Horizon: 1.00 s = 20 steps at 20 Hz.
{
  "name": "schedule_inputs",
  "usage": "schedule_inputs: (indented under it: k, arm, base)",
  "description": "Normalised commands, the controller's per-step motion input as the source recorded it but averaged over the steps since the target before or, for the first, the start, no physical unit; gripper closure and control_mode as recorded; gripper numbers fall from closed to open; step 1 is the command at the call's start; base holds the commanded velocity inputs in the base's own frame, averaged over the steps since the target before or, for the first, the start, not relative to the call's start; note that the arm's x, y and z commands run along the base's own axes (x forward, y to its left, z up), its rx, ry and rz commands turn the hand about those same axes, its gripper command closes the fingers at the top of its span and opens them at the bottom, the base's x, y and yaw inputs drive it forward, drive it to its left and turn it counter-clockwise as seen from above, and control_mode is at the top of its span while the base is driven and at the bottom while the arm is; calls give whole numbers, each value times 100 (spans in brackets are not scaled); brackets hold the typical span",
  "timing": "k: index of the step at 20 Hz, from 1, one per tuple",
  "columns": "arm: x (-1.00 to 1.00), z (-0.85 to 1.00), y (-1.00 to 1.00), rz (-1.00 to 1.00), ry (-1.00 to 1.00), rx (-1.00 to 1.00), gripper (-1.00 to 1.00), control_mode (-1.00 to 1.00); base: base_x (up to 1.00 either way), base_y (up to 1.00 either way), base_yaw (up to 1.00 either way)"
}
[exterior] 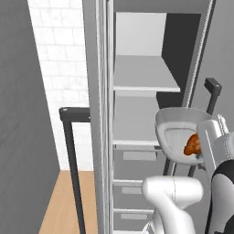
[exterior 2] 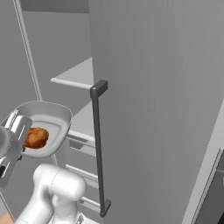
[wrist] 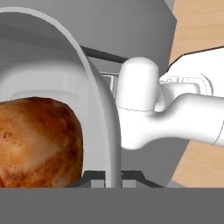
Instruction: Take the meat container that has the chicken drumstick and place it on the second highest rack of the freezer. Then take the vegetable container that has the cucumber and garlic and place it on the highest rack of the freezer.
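Observation:
My gripper [wrist: 113, 177] is shut on the rim of the meat container [exterior: 176, 119], a light-grey rounded-square dish held tilted in the air. The chicken drumstick [exterior: 193, 145] lies inside it against the low side. In the right base view the meat container [exterior 2: 49, 109] and chicken drumstick [exterior 2: 36, 137] hang at the left, with the gripper [exterior 2: 18, 127] on the near rim. The freezer [exterior: 107, 114] stands open just beyond. Its highest rack [exterior: 142, 77] and the second white shelf [exterior: 135, 129] are bare. The vegetable container, cucumber and garlic are out of view.
A closed door [exterior 2: 157, 87] with its long dark bar handle [exterior 2: 99, 148] stands close on the right of the dish. Grey drawers [exterior: 132, 185] sit below the shelves. Another dark handle [exterior: 73, 160], a grey panel [exterior: 18, 114] and wooden floor [exterior: 64, 201] lie left.

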Motion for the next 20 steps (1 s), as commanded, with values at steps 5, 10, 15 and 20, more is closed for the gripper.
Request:
schedule_inputs:
  k: [5, 10, 15, 20]
  arm:
    - [38, 0, 24, -9, 1, 0, 100, -100]
    - [67, -13, 17, 5, 2, 0, 100, -100]
    - [94, -40, 1, 7, 4, 0, 100, -100]
    - [87, -68, 0, 0, 0, -2, 100, -100]
  base:
    - [8, 6, -4]
    - [0, 0, 0]
    - [0, 0, 0]
    - [0, 0, 0]
